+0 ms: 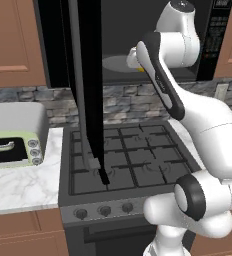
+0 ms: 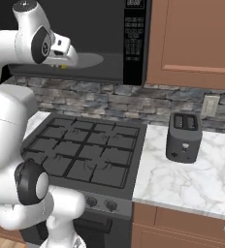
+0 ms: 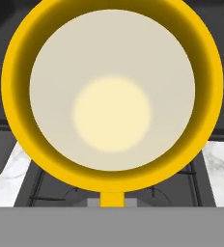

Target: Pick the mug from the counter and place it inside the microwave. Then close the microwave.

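The bright yellow mug [image 3: 112,103] sits right under the hand camera, cream inside, its handle pointing to the bottom edge. A sliver of the mug [image 1: 140,69] shows under my hand at the mouth of the black microwave [image 1: 210,40]. My gripper [image 2: 67,58] is shut on the mug [image 2: 63,66], holding it high above the stove, at the front of the grey turntable [image 2: 88,59]. The fingertips show on either side of the mug's handle. The tall dark microwave door [image 1: 88,90] stands wide open, swung out to the left.
Below lies the dark gas stovetop [image 1: 128,160]. A pale green toaster oven [image 1: 13,150] stands on the marble counter [image 1: 18,187] at the left. A dark grey toaster [image 2: 184,137] stands on the counter [image 2: 192,181] at the right. Wood cabinets flank the microwave.
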### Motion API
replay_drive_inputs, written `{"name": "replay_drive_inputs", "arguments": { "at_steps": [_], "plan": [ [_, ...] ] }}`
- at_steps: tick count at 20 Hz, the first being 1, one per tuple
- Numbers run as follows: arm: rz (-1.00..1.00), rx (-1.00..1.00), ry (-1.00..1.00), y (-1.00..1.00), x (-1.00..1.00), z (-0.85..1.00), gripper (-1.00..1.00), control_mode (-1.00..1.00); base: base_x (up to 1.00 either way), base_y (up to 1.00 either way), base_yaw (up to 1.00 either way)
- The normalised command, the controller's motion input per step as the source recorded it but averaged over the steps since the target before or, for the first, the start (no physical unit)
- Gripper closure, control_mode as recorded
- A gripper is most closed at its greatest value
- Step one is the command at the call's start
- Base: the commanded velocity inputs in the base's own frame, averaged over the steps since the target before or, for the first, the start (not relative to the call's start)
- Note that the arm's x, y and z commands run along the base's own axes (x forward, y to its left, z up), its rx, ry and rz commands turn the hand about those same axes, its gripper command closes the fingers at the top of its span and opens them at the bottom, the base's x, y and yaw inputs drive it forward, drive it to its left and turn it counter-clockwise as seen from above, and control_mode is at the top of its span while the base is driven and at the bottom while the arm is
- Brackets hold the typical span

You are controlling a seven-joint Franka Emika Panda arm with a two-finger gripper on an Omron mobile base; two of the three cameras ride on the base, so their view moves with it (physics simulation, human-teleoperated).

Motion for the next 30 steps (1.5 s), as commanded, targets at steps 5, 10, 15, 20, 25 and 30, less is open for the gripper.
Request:
{"name": "replay_drive_inputs", "arguments": {
  "at_steps": [5,10,15,20,25,30],
  "plan": [
    [0.0,0.0,0.0,0.28,0.18,-0.01,1.0,-1.0,0.0,0.0,0.0],
    [0.0,0.0,0.02,0.11,0.23,-0.01,1.0,-1.0,0.0,0.0,0.0],
    [0.0,0.0,0.02,0.0,0.32,-0.07,1.0,-1.0,0.0,0.0,0.0],
    [0.0,0.0,0.03,0.0,0.29,-0.04,1.0,-1.0,0.0,0.0,0.0],
    [0.0,0.0,0.06,0.0,0.35,0.0,1.0,-1.0,0.0,0.0,0.0],
    [0.0,0.0,0.08,0.0,0.41,0.0,1.0,-1.0,0.0,0.0,0.0]
  ]
}}
